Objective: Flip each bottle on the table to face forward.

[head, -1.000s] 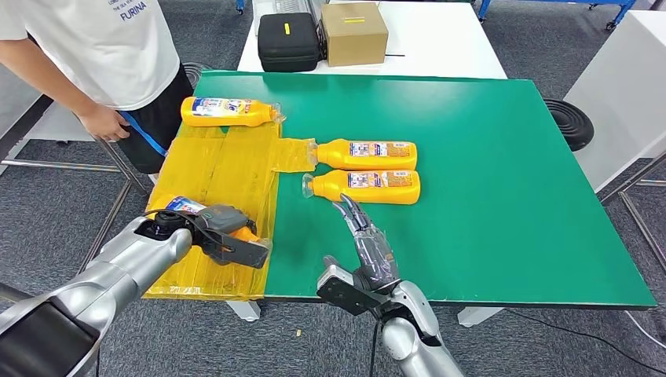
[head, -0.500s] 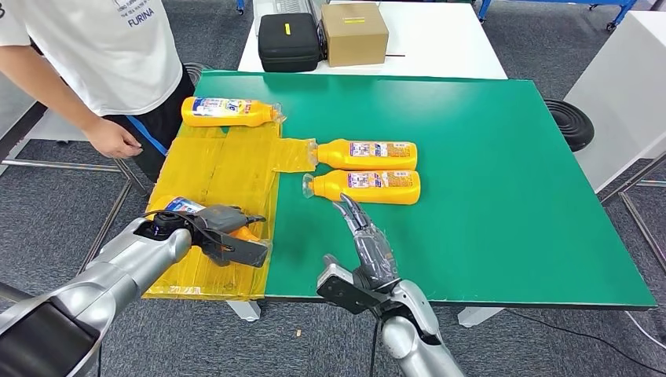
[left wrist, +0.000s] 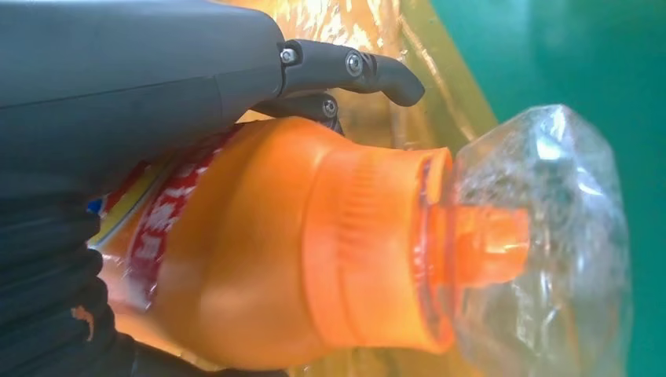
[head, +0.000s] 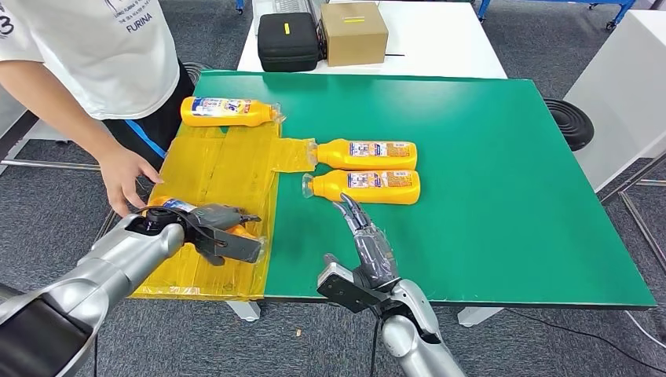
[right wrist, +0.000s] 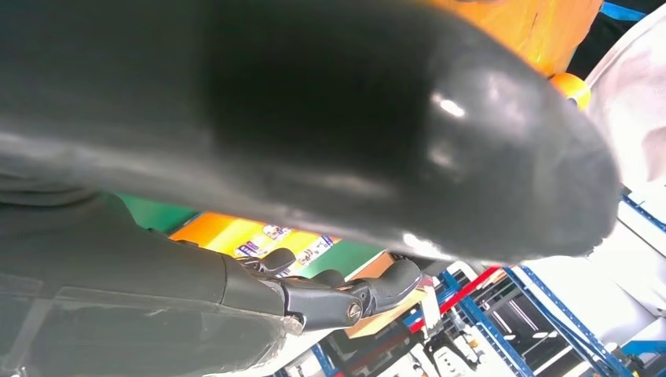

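Observation:
Several orange bottles lie on their sides on the green table (head: 487, 181). My left hand (head: 214, 229) is open over one bottle (head: 174, 206) at the near left, on the yellow taped patch (head: 224, 169). In the left wrist view that bottle (left wrist: 314, 259) has a clear cap (left wrist: 542, 243), and my left hand (left wrist: 141, 86) has its open fingers (left wrist: 345, 64) over its shoulder. My right hand (head: 366, 239) holds nothing. It is held up with fingers stretched out, just short of the nearer middle bottle (head: 367, 186). A second bottle (head: 369, 154) lies behind that one. A third bottle (head: 228, 111) lies at the far left.
A person in a white shirt stands at the table's left side, their hand (head: 127, 177) close to my left forearm. A black case (head: 288, 41) and a cardboard box (head: 353, 33) sit on the white table behind. A black stool (head: 569, 122) stands at the right.
The person's hand has come down along the table's left edge towards my left arm. My left hand has shifted slightly left and away. The right hand has not moved.

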Robot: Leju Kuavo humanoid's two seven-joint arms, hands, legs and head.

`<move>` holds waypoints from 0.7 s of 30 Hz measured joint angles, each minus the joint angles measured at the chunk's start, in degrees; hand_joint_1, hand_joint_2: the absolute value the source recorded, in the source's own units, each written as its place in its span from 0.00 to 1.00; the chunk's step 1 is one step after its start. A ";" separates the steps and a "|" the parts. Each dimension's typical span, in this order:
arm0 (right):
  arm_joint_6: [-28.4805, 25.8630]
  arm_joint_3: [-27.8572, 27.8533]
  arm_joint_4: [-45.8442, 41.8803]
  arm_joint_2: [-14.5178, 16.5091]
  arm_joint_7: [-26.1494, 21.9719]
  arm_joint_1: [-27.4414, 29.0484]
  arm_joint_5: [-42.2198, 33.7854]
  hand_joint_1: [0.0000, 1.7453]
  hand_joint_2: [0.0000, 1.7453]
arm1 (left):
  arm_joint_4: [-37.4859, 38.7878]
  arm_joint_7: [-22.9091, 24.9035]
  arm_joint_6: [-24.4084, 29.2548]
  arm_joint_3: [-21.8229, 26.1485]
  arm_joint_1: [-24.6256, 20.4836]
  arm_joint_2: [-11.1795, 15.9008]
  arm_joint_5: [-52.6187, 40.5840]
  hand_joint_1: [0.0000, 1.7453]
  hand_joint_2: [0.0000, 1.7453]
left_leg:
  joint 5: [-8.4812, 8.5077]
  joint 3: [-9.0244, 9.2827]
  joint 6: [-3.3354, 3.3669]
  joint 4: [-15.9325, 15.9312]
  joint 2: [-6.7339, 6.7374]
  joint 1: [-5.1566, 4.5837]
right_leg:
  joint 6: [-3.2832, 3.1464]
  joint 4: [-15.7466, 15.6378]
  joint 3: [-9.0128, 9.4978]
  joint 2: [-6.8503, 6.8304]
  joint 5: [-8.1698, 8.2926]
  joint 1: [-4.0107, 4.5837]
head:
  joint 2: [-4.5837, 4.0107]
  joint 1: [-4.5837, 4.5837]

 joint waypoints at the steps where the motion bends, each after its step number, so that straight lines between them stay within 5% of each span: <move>1: 0.00 0.00 0.02 0.00 0.00 -0.01 -0.03 0.00 0.00 | -0.39 0.03 -0.46 -0.01 -0.31 0.52 0.38 0.00 0.75 | 0.00 -0.02 0.00 0.00 0.02 0.01 | 0.00 0.00 -0.03 0.01 0.00 0.01 | 0.00 0.01; 4: 0.00 0.00 0.04 0.00 0.00 -0.04 -0.15 0.00 0.00 | -2.03 0.19 -2.40 -0.12 -1.59 2.52 1.88 0.00 0.00 | 0.01 -0.09 -0.01 0.00 0.11 0.03 | -0.02 0.01 -0.12 0.03 0.02 0.03 | 0.00 0.00; 21: 0.13 0.00 0.04 -0.10 0.00 -0.62 -0.89 0.00 0.00 | -12.92 2.66 -8.33 -2.11 -4.94 10.87 9.77 0.00 0.00 | 0.02 -0.32 -0.01 0.01 0.14 0.04 | -0.01 0.01 -0.34 0.04 0.02 0.04 | 0.00 0.01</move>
